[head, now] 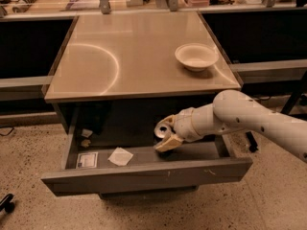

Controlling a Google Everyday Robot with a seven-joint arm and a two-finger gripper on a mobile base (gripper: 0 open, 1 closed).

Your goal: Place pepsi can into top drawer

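The top drawer (144, 177) stands pulled open below the tan tabletop, with a white paper scrap (120, 156) and a label (87, 159) inside at the left. My gripper (166, 135) reaches in from the right and sits inside the drawer's middle, just above its floor. It is shut on the pepsi can (162, 128). The can is tilted, with its silver top facing left and up. Its dark body is mostly hidden by the fingers (169, 143).
A white bowl (195, 56) sits on the tabletop (124, 56) at the right rear. Small scraps (86, 137) lie in the drawer's back left corner. Dark shelves flank the table on both sides. A speckled floor lies in front.
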